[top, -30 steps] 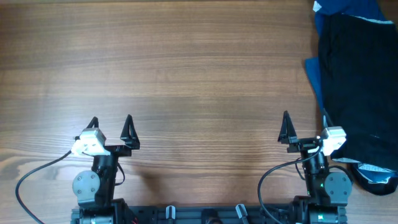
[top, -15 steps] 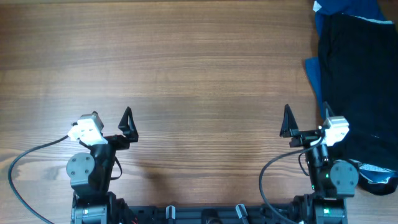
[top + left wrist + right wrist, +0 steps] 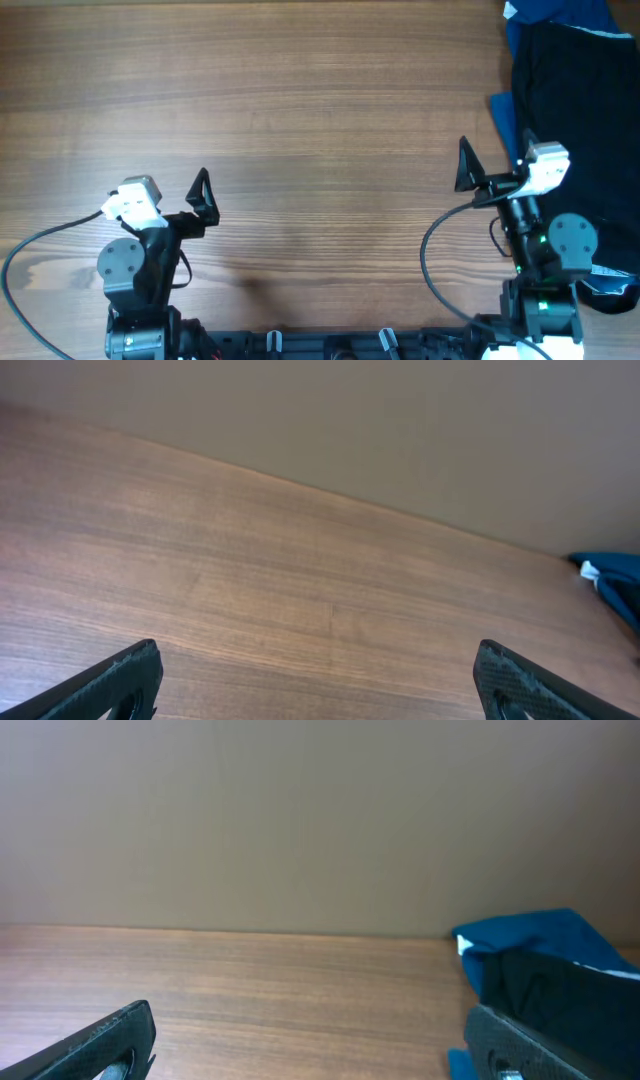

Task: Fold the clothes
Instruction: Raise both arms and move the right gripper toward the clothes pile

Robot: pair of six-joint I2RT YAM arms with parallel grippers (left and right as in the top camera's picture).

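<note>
Looking at where things sit, nothing is grabbed yet. Both arms are rising at the 6 o'clock edge of the table (image 3: 320, 100), pointing toward 12. The left gripper (image 3: 315, 670) has its jaws spread wide with only bare wood between them. The right gripper (image 3: 305, 1025) is the same, wide apart and holding nothing.

The black shorts (image 3: 585, 130) lie rumpled along the 3 o'clock edge, running from roughly 1 to 4 o'clock. They sit on a blue cloth (image 3: 512, 110) that peeks out on their 9 o'clock side and at the top. My guess is they're just dumped there waiting, so job one is dragging them to the middle to spread them flat.

Room-wise, the centre and the whole 9 o'clock half are open wood, so there's plenty of space to fold. The right arm is the obvious one to go, since its wrist hangs right by the shorts' 9 o'clock edge, while the left is well apart. Watch out though: the black and blue edges lie together there, so a sloppy pinch could catch both. The fabric also runs out of view at 3 o'clock, so I can't tell how much hangs off.
</note>
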